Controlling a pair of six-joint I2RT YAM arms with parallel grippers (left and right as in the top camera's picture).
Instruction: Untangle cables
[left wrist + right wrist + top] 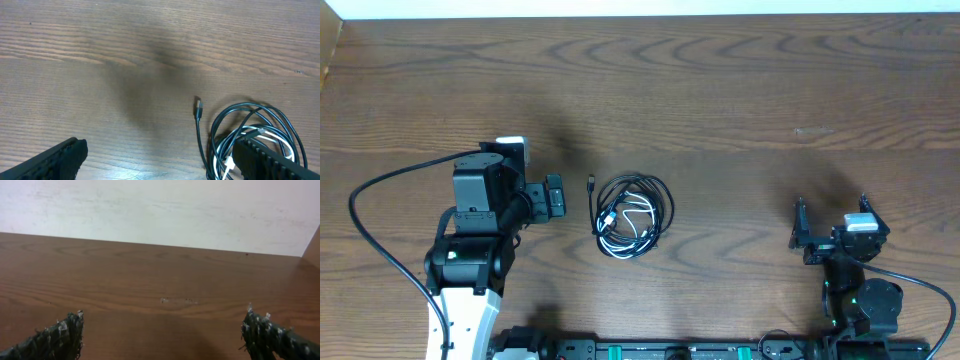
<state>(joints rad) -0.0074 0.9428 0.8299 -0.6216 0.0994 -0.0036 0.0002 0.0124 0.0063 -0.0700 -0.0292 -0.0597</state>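
L tool (556,196) wide, near cables (633,216) at table (770,80) centre, far from edges

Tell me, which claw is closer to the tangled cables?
Left. The left gripper is open high above the table, to one side of the cables; the right gripper is open far off on their other side.

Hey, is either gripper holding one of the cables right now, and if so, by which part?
Nothing is held. The left gripper and right gripper are both open and empty; the cables lie coiled together between them, untouched.
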